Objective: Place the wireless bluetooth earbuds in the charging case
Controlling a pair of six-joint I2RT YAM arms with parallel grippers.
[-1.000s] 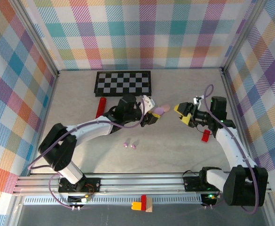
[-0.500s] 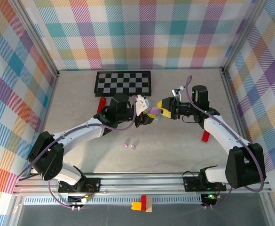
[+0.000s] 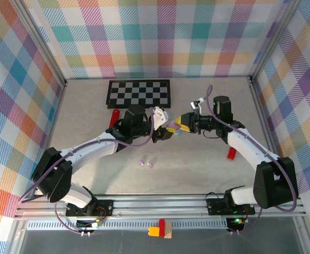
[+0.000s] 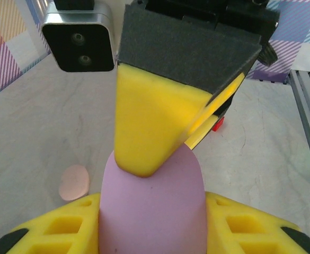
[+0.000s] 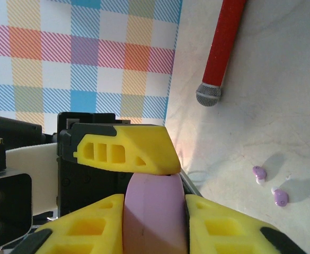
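Observation:
A lilac pebble-shaped charging case (image 4: 152, 196) hangs above the table's middle, and both grippers hold it. My left gripper (image 4: 152, 217) is shut on its near end. My right gripper (image 5: 155, 211) is shut on the other end (image 5: 153, 203), its yellow fingers pressed to both sides. From above, the two grippers meet nose to nose, left gripper (image 3: 167, 132) and right gripper (image 3: 182, 124), with the case (image 3: 174, 128) mostly hidden between them. Two tiny lilac earbuds (image 3: 145, 164) lie on the table nearer the arm bases, also seen as earbuds (image 5: 259, 173) in the right wrist view.
A checkerboard (image 3: 139, 93) lies at the back. A red microphone lies behind the left forearm. A small red block (image 3: 231, 153) sits under the right forearm. A pale pink pebble (image 4: 73, 182) rests on the table below the grippers.
My right arm swung left to the left gripper and its jaws closed onto the lilac case. The left gripper kept its grip and shifted slightly left.

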